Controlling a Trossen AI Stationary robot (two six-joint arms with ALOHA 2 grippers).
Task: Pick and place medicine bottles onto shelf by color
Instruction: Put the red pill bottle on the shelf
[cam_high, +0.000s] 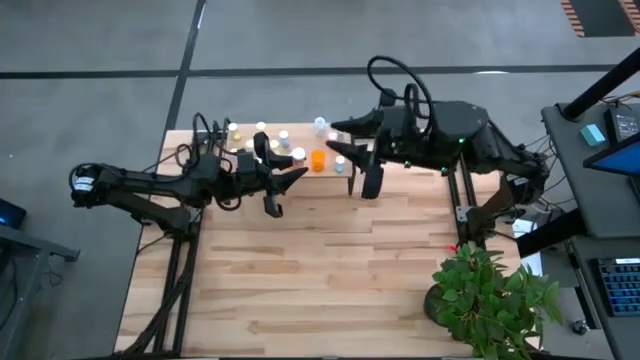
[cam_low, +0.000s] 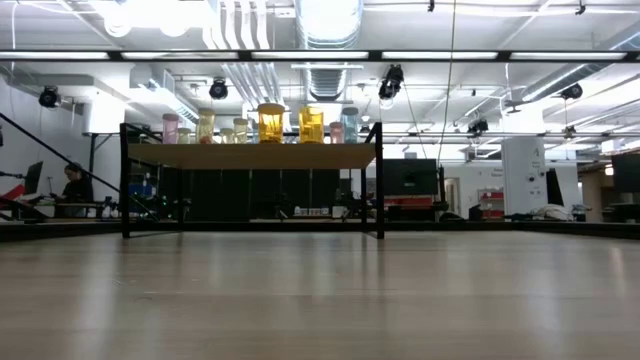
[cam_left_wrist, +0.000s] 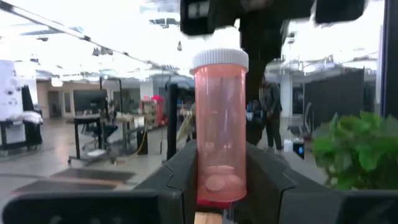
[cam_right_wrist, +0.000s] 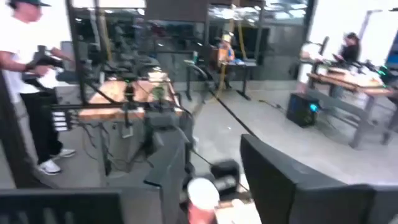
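The left end effector (cam_left_wrist: 221, 177) is clamped on a translucent pink cylindrical medicine bottle with a white cap (cam_left_wrist: 220, 124). The bottle stands upright, long axis vertical, cap uppermost, gripped low on its body, probably so it can be set down on its base. From above, this end effector (cam_high: 285, 178) sits just beside the light-wood shelf on thin black legs (cam_low: 250, 155), at the far edge of the plank-patterned wooden bench (cam_high: 320, 270). The shelf carries upright bottles, apparently sorted by colour: two amber ones (cam_low: 271, 123) near its middle, paler pink and yellowish ones beside them. The right end effector (cam_right_wrist: 211, 180) hovers over the shelf's other end, fingers apart, above a white-capped bottle (cam_right_wrist: 202, 198).
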